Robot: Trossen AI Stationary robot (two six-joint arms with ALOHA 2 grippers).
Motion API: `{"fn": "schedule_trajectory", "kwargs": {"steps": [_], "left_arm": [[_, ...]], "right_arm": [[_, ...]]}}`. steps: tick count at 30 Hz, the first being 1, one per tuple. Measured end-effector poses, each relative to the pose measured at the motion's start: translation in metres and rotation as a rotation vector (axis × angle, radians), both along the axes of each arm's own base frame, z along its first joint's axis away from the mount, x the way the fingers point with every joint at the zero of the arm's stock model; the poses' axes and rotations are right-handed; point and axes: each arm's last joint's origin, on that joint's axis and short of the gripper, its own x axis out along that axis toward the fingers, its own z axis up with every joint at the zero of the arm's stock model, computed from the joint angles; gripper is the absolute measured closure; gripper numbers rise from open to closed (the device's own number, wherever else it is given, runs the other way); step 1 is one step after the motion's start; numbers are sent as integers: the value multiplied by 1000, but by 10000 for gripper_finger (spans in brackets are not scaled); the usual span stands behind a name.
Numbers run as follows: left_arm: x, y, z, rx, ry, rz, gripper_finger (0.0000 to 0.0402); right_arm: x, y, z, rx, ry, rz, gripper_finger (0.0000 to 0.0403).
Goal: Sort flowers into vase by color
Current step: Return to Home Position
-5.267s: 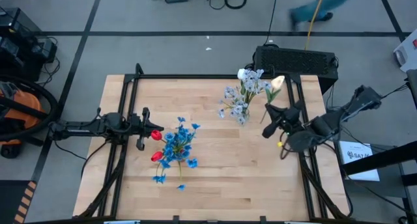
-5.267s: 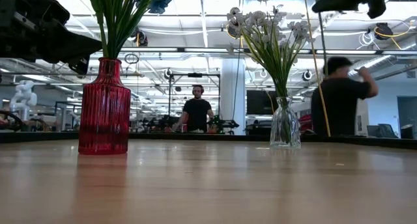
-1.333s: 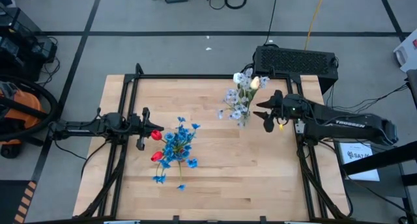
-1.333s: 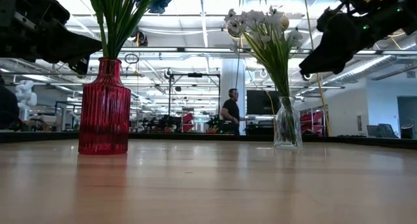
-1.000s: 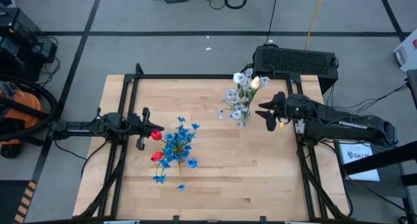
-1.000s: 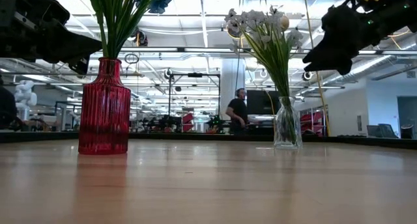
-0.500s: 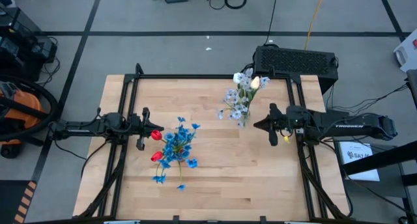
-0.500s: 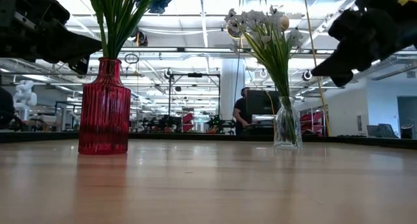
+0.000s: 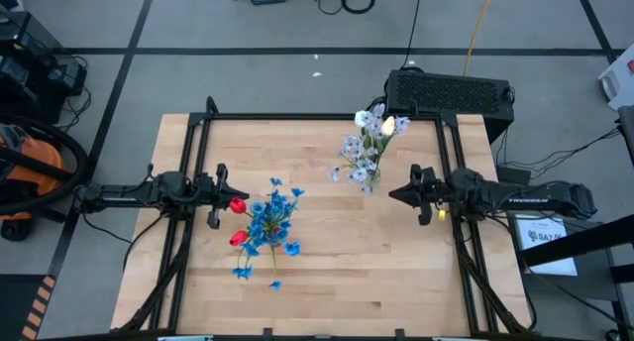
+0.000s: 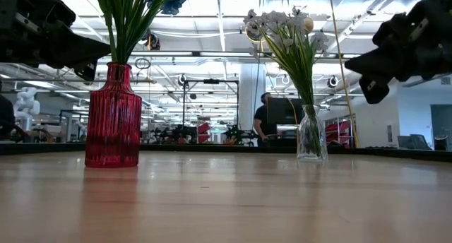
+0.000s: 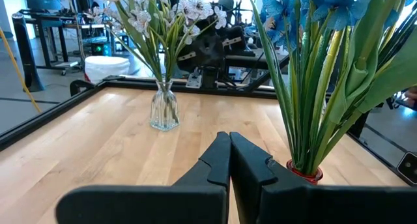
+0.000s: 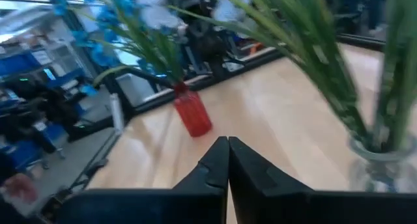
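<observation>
You have no flower left lying on the table point(image 9: 327, 282) that I can see. The blue clusters point(image 9: 267, 222) and red tulips point(image 9: 238, 207) stand in the red vase point(image 10: 113, 119). The white sprays point(image 9: 369, 143) and the cream tulip point(image 9: 388, 126) stand in the clear vase point(image 10: 309, 135). I judge the sorting done, with only the parking of the arms left.

Your right gripper point(image 9: 398, 194) hangs above the table just beside the clear vase, its fingers pressed together on nothing. Your left gripper point(image 11: 229, 149) waits by the red vase, fingers likewise closed and empty. In the high view one red tulip head sits right at its tip.

The risk now is contact on the way out. The clear vase looks light and top-heavy (tall stems, small base), though its sprays lean mostly away from the right arm. If you swing the wrist sideways or toward the vase, a finger or link could hook a stem and tip the vase or drag a flower out. Back away along the arm's own line. The same holds on the left: any twitch of that arm could snag the tulip or the blue flowers spreading over it, so leave it parked.
</observation>
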Motion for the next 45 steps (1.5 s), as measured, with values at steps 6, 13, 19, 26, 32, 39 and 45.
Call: {"fn": "schedule_trajectory", "kwargs": {"steps": [6, 13, 19, 26, 32, 39, 45], "left_arm": [[0, 0, 0, 0, 0, 0, 393], [0, 0, 0, 0, 0, 0, 393], [0, 0, 0, 0, 0, 0, 393], [0, 0, 0, 0, 0, 0, 393], [0, 0, 0, 0, 0, 0, 393], [0, 0, 0, 0, 0, 0, 393], [0, 0, 0, 0, 0, 0, 393]], "right_arm": [[0, 9, 3, -5, -30, 16, 403], [0, 18, 0, -15, 4, 14, 403], [-2, 20, -5, -71, 51, 12, 403], [-10, 19, -2, -89, 16, 12, 403], [-20, 18, 6, -135, -83, 7, 403], [-21, 15, 8, -227, -98, -71, 403], [-21, 15, 8, -279, -89, -68, 403]]}}
